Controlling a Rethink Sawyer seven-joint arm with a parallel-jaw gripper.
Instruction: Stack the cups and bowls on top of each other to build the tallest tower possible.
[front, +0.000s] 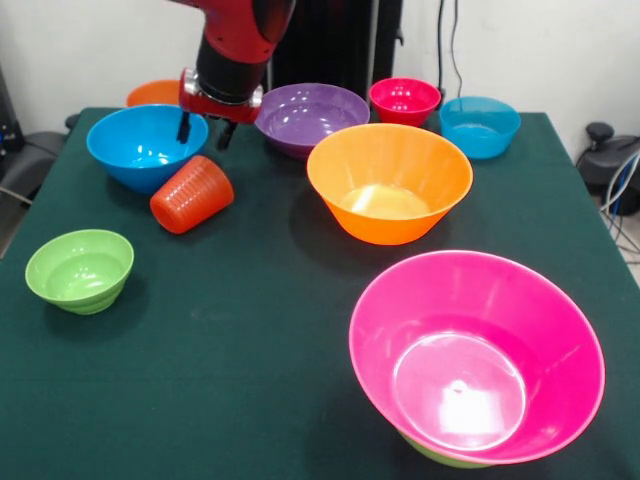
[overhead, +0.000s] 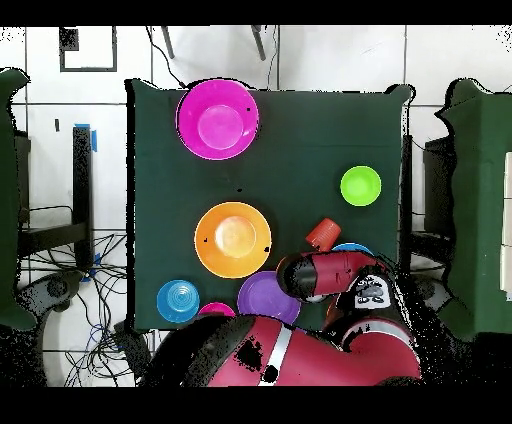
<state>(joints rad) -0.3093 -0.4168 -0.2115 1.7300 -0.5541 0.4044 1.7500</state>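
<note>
The orange-red cup (front: 192, 194) lies on its side against the medium blue bowl (front: 147, 145); it also shows in the overhead view (overhead: 322, 233). My gripper (front: 205, 130) hangs just above and behind the cup, at the blue bowl's rim, open and empty. The large pink bowl (front: 476, 355) sits on a green bowl (front: 440, 457) at the near right, with only the green bowl's edge showing. The large orange bowl (front: 389, 180) stands mid-table. The purple bowl (front: 311, 117), small magenta-red bowl (front: 404, 100), small blue bowl (front: 479, 125) and small orange bowl (front: 153, 93) stand at the far side. A small green bowl (front: 80, 269) stands at the left.
In the overhead view the red arm (overhead: 330, 275) covers the gripper and most of the medium blue bowl (overhead: 350, 247). The table's green cloth (front: 230, 380) is bare between the small green bowl and the pink bowl.
</note>
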